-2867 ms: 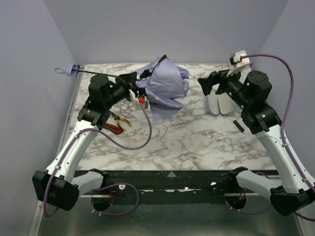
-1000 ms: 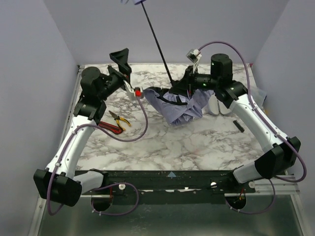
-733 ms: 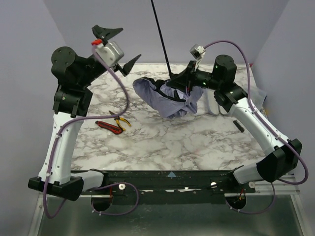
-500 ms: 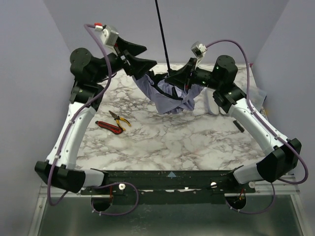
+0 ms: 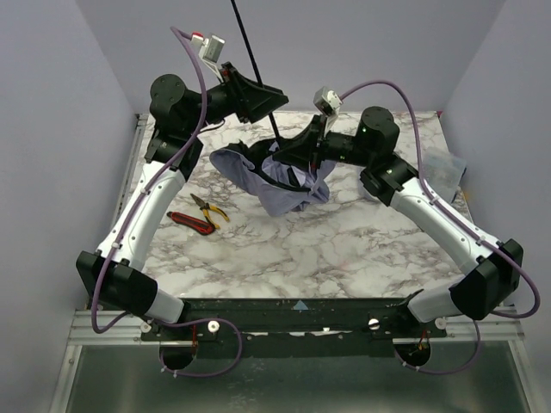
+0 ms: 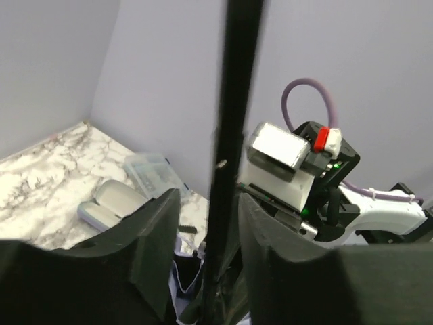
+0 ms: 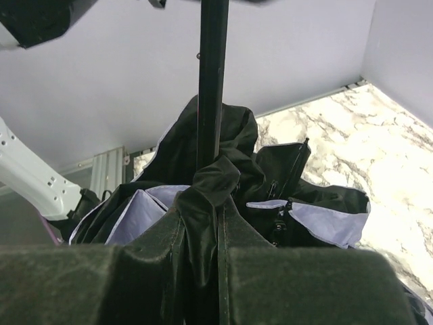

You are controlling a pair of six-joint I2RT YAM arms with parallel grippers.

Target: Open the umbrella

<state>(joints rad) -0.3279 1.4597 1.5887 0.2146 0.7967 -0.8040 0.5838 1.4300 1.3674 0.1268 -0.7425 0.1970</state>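
Bag at the table's far right, contents unclear. Above the table, the right end effector clamps the umbrella by its bunched canopy; the left end effector straddles the shaft, grip uncertain. Left of it lie pliers.

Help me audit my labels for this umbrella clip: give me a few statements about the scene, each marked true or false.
1. The right claw is shut on the pale lavender folding umbrella. True.
2. The left claw straddles the umbrella's thin black shaft. True; a gap shows beside one finger.
3. The shaft is horizontal. False: it points steeply upward, out of the top view.
4. The left claw holds the red-and-yellow-handled pliers. False: they lie on the white marble table.
5. The umbrella's canopy is fully spread. False: it hangs in bunched folds.
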